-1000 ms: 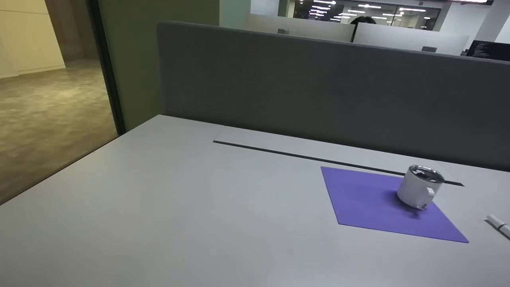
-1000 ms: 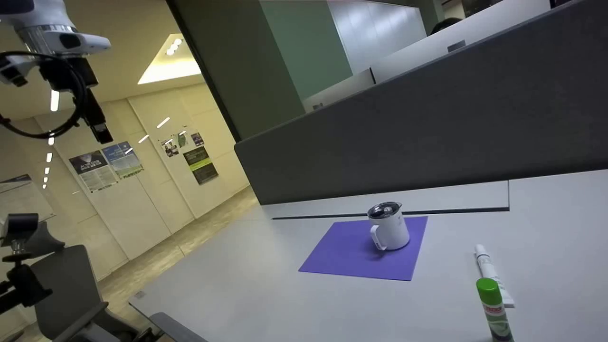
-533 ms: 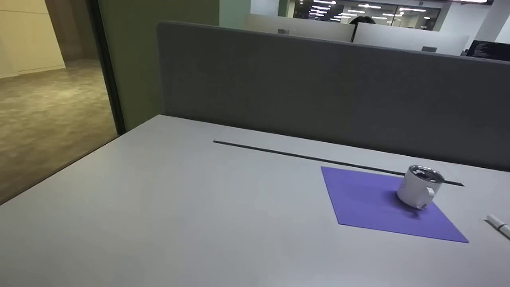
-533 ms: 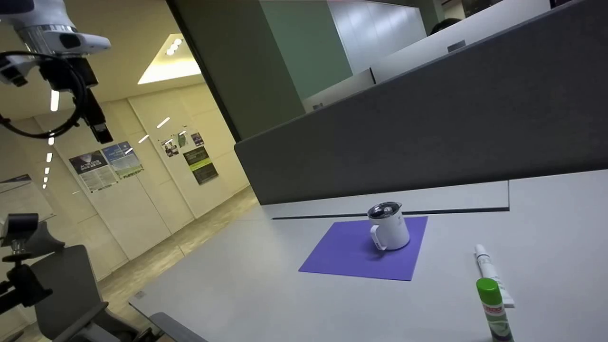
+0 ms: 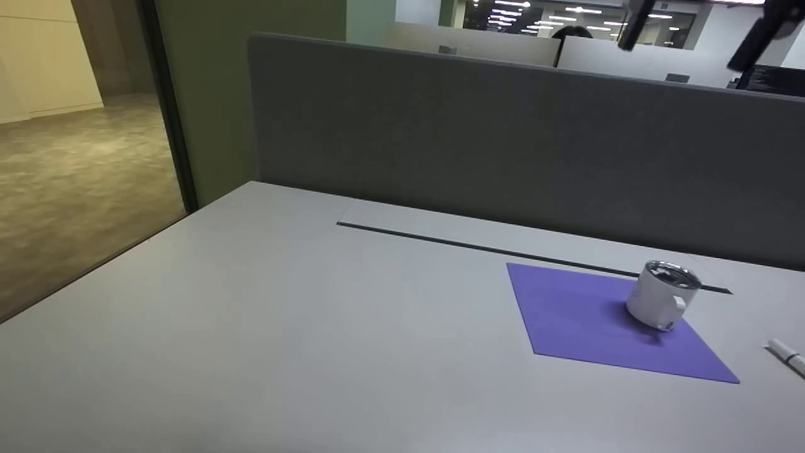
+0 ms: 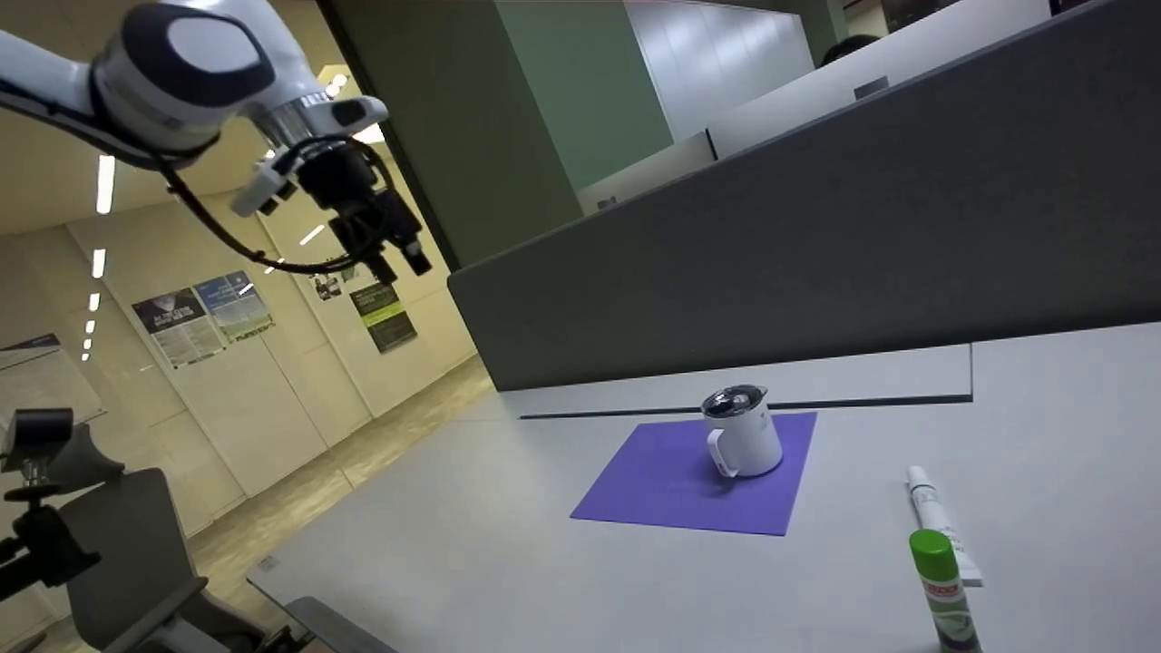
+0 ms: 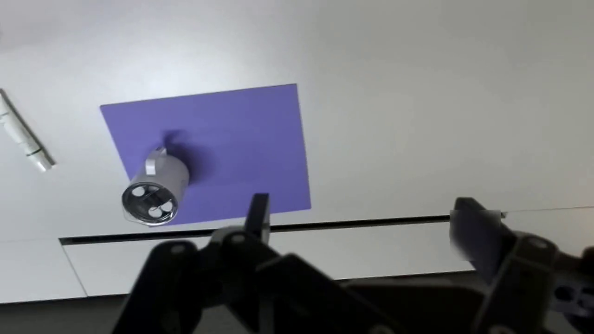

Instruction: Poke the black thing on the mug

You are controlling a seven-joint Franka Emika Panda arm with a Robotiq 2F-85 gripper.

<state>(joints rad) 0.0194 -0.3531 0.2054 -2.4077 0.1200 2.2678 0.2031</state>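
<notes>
The white mug (image 5: 660, 305) stands upright on the purple mat (image 5: 578, 314); both exterior views show it. A clear lid with a black piece (image 6: 739, 400) covers its top. In the wrist view the mug (image 7: 172, 174) is at the left, and the black piece (image 7: 153, 199) shows among pale round spots on the lid. My gripper (image 7: 363, 206) is open with nothing between its fingers. In the exterior views the gripper (image 6: 403, 268) hangs high in the air, well above the table and apart from the mug; in one of them only its fingertips (image 5: 743, 61) show at the top edge.
A white tube (image 6: 934, 512) lies on the table beside the mat. A green-capped stick (image 6: 934, 555) stands in front of the tube. A tall dark grey partition (image 5: 503, 157) runs along the table's back edge, with a black slot (image 5: 440, 241) in front of it.
The arm has swung in from the upper left of an exterior view toward the table. Its fingertips now enter at the top right of an exterior view. The mug has not moved.
</notes>
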